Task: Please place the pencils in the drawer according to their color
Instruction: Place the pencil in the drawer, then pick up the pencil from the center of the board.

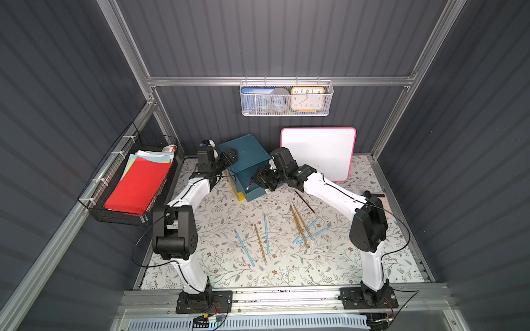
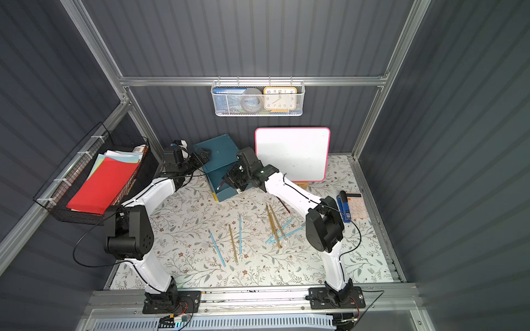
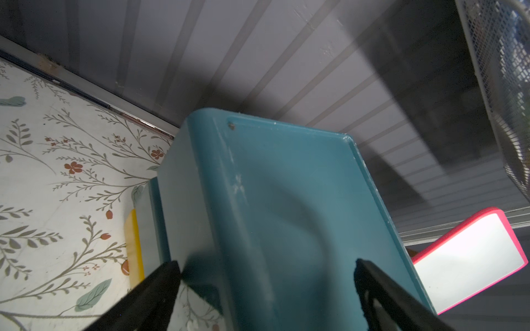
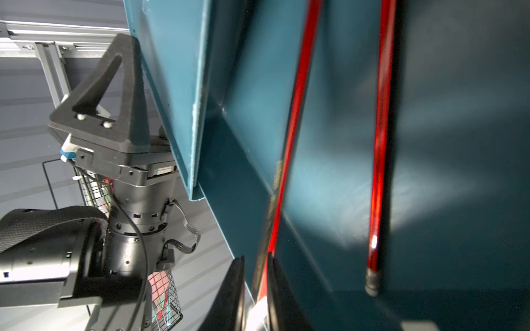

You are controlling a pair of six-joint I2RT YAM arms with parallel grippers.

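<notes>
Barely parted, right gripper [image 4: 256,269] jaws flanked a red pencil [image 4: 294,114] in the drawer [image 4: 338,143]. Left gripper [image 3: 268,265] jaws gaped over the cabinet [image 3: 272,172].

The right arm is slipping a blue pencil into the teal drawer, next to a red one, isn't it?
Not blue: the right wrist view shows that the pencil at the right gripper is red. It does reach into the teal drawer, beside a second red pencil lying there.

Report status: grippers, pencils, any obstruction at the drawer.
Left gripper open at cabinet top. Right gripper at open drawer, red pencil between jaws, grip unclear. Second red pencil inside; blue pencils, yellow pencils on table. Nothing blocking.
</notes>
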